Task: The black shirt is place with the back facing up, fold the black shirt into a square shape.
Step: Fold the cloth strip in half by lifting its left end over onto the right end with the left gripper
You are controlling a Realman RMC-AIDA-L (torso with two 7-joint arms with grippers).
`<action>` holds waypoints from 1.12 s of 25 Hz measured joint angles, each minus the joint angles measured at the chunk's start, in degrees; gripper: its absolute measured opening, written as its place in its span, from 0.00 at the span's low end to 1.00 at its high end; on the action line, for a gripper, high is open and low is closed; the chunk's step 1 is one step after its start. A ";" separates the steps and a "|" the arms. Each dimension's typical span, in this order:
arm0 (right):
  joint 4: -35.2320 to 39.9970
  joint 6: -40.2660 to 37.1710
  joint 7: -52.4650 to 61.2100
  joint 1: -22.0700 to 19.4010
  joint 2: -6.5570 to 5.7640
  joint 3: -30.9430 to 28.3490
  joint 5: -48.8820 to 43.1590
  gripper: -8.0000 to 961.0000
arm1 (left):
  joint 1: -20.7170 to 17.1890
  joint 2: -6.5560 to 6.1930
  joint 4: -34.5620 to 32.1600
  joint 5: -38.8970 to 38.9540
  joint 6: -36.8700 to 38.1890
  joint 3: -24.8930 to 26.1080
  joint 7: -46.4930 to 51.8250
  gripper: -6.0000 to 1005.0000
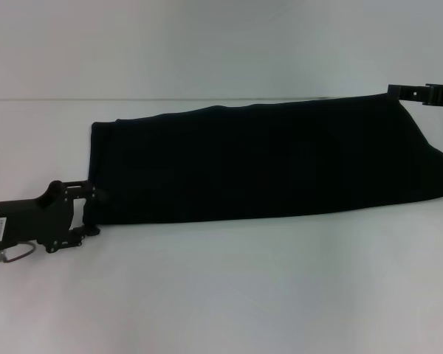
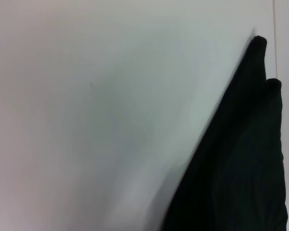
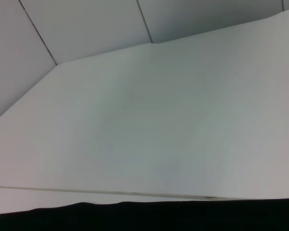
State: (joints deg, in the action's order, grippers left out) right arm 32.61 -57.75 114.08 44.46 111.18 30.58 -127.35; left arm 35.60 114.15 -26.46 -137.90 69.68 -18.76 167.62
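The black shirt [image 1: 266, 162] lies on the white table as a long folded band running from left to right. My left gripper [image 1: 91, 210] is at the shirt's near left corner, touching its edge. My right gripper [image 1: 396, 91] is at the shirt's far right corner, shut on it, and the fabric rises up to it there. The left wrist view shows the shirt [image 2: 241, 163] as a dark wedge on the table. The right wrist view shows only a strip of the shirt [image 3: 183, 216] along one edge.
The white table [image 1: 221, 295] extends in front of the shirt and to its left. The table's far edge [image 1: 133, 99] meets a pale panelled wall [image 3: 86, 29] well behind the shirt.
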 joint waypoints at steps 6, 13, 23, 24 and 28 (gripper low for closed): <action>0.00 0.05 0.00 0.08 0.00 0.04 0.52 0.79 | 0.20 0.15 0.00 0.00 -0.87 0.07 -0.85 0.66; 0.00 0.03 0.00 0.18 0.00 0.04 0.69 0.79 | 0.42 0.29 0.06 0.00 -1.95 -0.23 -1.07 0.66; 0.01 0.01 0.00 0.42 0.00 0.00 0.71 0.79 | 0.71 0.29 0.09 0.00 -2.58 -0.31 -2.10 0.66; 0.04 0.01 0.00 0.44 0.00 0.00 0.71 0.79 | 0.75 0.29 0.09 0.00 -2.64 -0.30 -2.23 0.66; 0.08 -0.01 0.00 0.45 0.00 0.00 0.77 0.79 | 0.92 0.23 0.09 0.00 -2.95 -0.25 -2.66 0.66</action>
State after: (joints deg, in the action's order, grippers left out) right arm 32.69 -57.75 114.08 44.91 111.18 30.58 -126.58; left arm 36.51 114.38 -26.36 -137.90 66.72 -19.01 164.96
